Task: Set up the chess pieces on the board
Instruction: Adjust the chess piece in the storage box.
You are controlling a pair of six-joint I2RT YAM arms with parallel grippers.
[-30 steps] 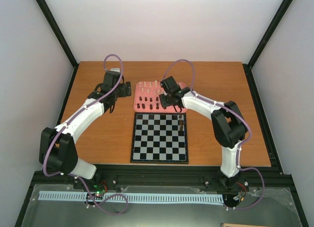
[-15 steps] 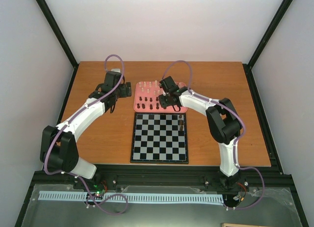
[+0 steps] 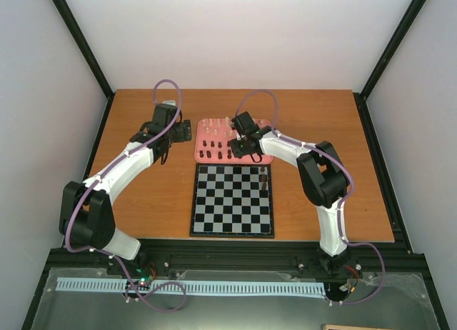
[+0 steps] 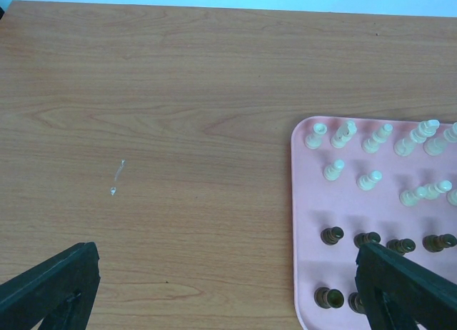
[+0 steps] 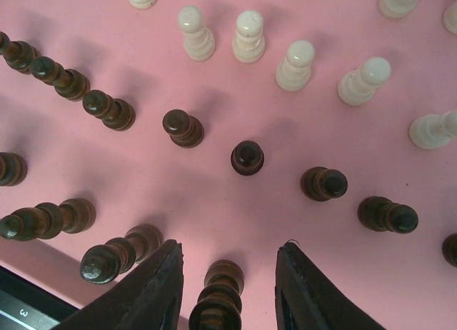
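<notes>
Right claw (image 5: pixel 228 248) is down over the pink tray (image 4: pixel 307 201), its two fingers part-way open and standing on either side of one dark piece (image 5: pixel 216 298). A thin gap shows on each side, so nothing is gripped. Most of the chess pieces (image 3: pixel 223 141) are on that tray, which lies on the wooden surface (image 4: pixel 178 94) just beyond the board's far edge: cream pieces (image 5: pixel 248 37) toward the far side, dark ones nearer the board (image 3: pixel 232 201). A few dark figures (image 3: pixel 265 180) stand on the board at the far end of its right-hand column (exact count not readable from above). Left claw (image 4: pixel 225 251) hangs by the tray's left edge, fingers spread wide with nothing between them.
</notes>
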